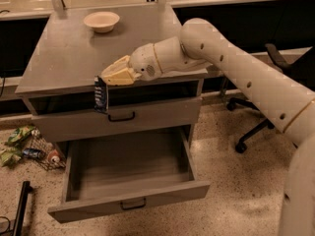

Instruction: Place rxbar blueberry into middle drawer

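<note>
1. Nearest me, the middle drawer (162, 193) stands pulled out with its grey tray bare. Nothing is in it yet, so the drop is the step in hand.
2. Above it, the rxbar blueberry (101, 96) hangs upright in front of the upper drawer front (157, 113), just left of that drawer's black handle (121, 117). The pincer (103, 79) is clamped on the bar's top end at the counter (64, 68) edge.
3. To do it well, I'd bring the bar forward, clear of the upper front, then down over the middle of the tray before letting go. Released here, it looks likely to land near the tray's back left corner or catch the cabinet.
4. Lowering it close to the tray floor should stop the flat bar bouncing out.
5. I can't make out the wrapper's lettering or how much wrapper the pincer holds. The tray's rear lies in shadow, and the arm (236, 68) is cut off at the right. The beige bowl (101, 21) sits well back.
</note>
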`<state>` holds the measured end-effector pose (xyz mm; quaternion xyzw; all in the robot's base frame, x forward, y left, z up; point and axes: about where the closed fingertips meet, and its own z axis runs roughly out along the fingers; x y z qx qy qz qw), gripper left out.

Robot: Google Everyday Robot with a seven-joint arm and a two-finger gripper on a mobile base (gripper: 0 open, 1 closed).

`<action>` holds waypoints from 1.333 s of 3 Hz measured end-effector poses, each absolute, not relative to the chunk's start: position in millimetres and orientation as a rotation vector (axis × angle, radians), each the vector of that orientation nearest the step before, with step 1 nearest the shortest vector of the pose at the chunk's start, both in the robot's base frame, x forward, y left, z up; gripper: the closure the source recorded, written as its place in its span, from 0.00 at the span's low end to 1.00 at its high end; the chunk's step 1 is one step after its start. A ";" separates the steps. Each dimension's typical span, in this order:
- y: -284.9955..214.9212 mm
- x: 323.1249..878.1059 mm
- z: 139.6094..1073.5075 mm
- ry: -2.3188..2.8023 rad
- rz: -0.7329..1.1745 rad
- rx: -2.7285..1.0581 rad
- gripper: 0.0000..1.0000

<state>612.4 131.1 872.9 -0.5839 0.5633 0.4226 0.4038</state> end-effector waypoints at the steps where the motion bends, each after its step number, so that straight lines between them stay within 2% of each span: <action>1: 126.9 588.4 868.1 1.488 1.033 -1.439 1.00; 4: 144.0 561.2 806.3 1.512 1.140 -1.380 1.00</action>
